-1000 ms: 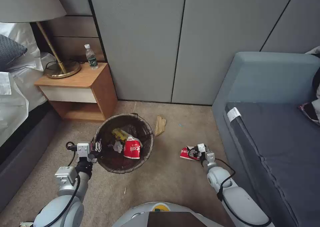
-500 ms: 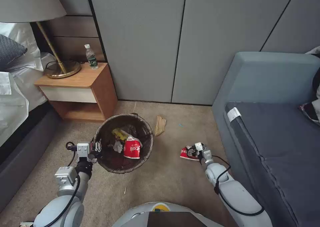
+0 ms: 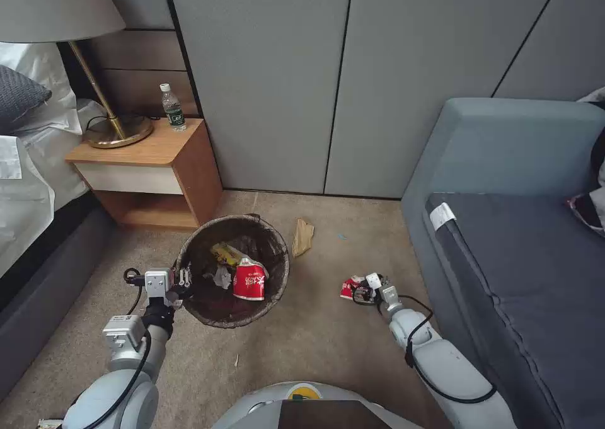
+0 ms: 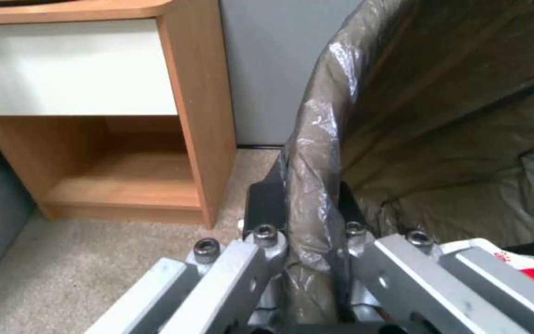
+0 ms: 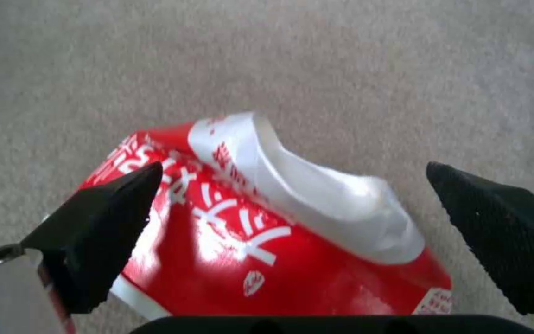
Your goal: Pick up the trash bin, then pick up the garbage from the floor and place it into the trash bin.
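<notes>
Right pincer (image 5: 292,222) sank, gaping astride one red packet (image 5: 267,227); left pincer (image 4: 307,222) clamps the bin (image 3: 277,271).

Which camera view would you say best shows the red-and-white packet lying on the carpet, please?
The right wrist view: the red-and-white packet sits large between the open right pincer, its print legible. The head view shows it small on the floor, partly behind that pincer.
</notes>
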{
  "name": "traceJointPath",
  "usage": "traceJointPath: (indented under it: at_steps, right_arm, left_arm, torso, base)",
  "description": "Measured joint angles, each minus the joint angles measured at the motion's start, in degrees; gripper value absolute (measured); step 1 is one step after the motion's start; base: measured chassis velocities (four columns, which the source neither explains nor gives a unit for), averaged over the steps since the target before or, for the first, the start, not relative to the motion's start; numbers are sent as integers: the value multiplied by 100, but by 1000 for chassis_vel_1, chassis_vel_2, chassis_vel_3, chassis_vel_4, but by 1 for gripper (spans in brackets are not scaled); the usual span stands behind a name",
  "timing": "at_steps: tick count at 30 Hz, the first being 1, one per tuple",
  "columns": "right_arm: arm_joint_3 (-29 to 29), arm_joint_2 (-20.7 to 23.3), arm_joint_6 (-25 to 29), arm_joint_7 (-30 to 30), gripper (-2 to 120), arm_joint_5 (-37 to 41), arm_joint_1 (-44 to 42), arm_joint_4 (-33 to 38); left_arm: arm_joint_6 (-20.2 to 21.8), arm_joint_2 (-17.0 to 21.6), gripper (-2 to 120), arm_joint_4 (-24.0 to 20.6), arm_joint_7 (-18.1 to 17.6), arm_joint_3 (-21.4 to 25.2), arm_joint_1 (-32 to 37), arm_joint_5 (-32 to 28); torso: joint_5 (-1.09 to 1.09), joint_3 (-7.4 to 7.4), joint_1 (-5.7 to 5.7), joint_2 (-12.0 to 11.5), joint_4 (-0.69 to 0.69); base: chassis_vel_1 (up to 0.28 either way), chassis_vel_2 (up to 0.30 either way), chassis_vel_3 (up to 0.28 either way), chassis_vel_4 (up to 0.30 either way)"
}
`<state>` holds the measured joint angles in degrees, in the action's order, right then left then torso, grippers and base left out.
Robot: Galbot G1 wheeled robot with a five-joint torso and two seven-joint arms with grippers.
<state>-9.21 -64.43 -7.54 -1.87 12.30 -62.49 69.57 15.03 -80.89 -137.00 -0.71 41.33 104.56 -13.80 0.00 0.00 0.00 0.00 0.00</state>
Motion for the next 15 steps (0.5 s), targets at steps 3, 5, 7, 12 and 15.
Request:
traceJointPath:
  at_steps: [3, 5, 7, 12, 15]
  right_arm:
    - [12, -2, 7, -26, 100, -45, 0, -65]
    - [13, -4, 8, -38, 100, -52, 1, -83]
    - [21, -9, 13, -71, 100, -66, 20, -146]
    - [27, -17, 25, -138, 100, -92, 87, -268]
    - [32, -21, 27, -158, 100, -102, 118, -329]
  left_arm:
    - [0, 11, 0, -2, 0, -7, 0, 2]
    - [0, 13, 0, -5, 0, -8, 0, 2]
    - [0, 15, 0, -10, 0, -12, 4, 4]
    - [0, 18, 0, -11, 2, -19, 9, 7]
    - [0, 18, 0, -11, 3, -21, 10, 7]
  torso:
    - [0, 0, 0, 0, 0]
    - [0, 0, 0, 0, 0]
    - [0, 0, 0, 0, 0]
    - [0, 0, 0, 0, 0]
    - [0, 0, 0, 0, 0]
  base:
    - [0, 0, 0, 0]
    - [0, 0, 0, 0]
    - [0, 0, 0, 0]
    - [0, 0, 0, 0]
    - [0, 0, 0, 0]
